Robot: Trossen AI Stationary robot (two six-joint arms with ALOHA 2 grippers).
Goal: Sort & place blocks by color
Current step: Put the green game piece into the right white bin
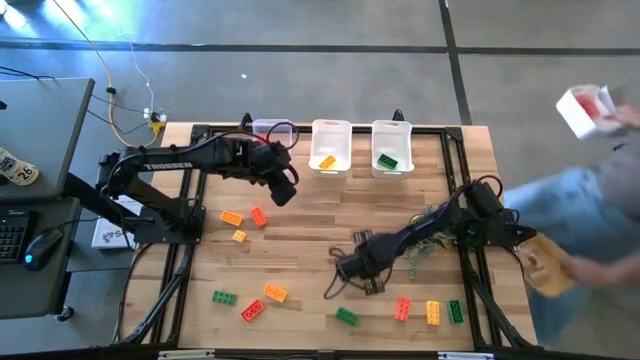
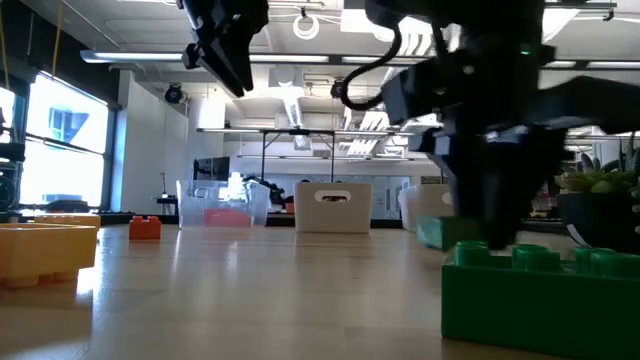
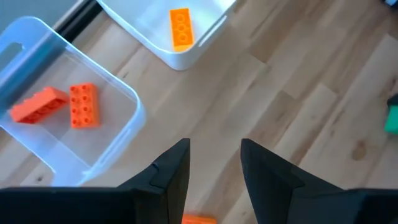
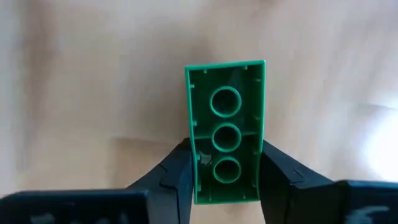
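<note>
My right gripper is over the table's near middle, shut on a green brick whose hollow underside faces the wrist camera. In the high view the gripper hides this brick. My left gripper is open and empty, above the table just in front of the left clear bin; its own view shows bare wood between its fingers. That bin holds two red bricks. The middle bin holds an orange-yellow brick. The right bin holds a green brick. My right gripper pinches the green brick by its two long sides between its two fingers, near one end of the brick. The fingers point down and lie across the brick. The hollow side faces up. Whether the brick rests on the table or is lifted, I cannot tell.
Loose bricks lie at the left, the near left and the near right. A plant sprig lies by the right arm. A person moves beyond the table's right edge.
</note>
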